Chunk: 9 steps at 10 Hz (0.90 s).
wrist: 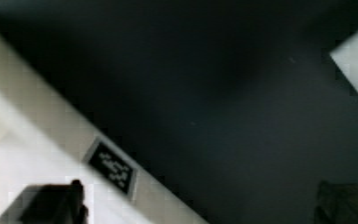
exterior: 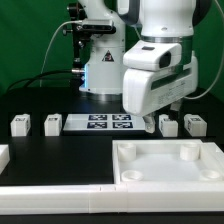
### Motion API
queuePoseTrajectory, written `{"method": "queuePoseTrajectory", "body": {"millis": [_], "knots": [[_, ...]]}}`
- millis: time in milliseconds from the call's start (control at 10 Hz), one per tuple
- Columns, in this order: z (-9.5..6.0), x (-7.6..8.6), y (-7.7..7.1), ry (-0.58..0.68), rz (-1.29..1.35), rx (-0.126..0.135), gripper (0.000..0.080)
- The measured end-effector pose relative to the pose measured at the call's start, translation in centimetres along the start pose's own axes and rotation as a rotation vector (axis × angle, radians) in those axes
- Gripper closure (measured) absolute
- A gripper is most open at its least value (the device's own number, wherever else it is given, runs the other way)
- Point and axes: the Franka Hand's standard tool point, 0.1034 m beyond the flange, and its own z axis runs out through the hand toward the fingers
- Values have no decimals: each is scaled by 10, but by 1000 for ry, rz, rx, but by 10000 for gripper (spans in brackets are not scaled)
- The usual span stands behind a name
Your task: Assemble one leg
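Several white legs stand in a row on the black table: two at the exterior view's left (exterior: 20, 124) (exterior: 52, 124) and two at its right (exterior: 168, 125) (exterior: 195, 124). My gripper (exterior: 150, 119) hangs low over the table between the marker board (exterior: 105, 122) and the right-hand legs. In the wrist view the gripper (wrist: 201, 206) is open and empty, with both dark fingertips (wrist: 51, 205) apart over the black table. A white surface carrying a tag (wrist: 110, 165) lies beside one finger. I cannot tell which piece it is.
The large white tray-like piece (exterior: 170, 172) with round corner sockets lies in front of the gripper. Another white part (exterior: 3, 155) sits at the left edge. A blurred white shape (wrist: 357, 65) shows at the wrist view's edge. The robot base stands behind.
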Motion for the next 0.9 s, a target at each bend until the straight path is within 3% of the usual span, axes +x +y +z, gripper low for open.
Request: {"method": "queuePoseTrajectory", "body": {"millis": [400,600,900], "knots": [[3,9,-28,4,466,31,151],[3,14,-40,3,504,37,151],[3,28,-73,2,538,42,151]]}}
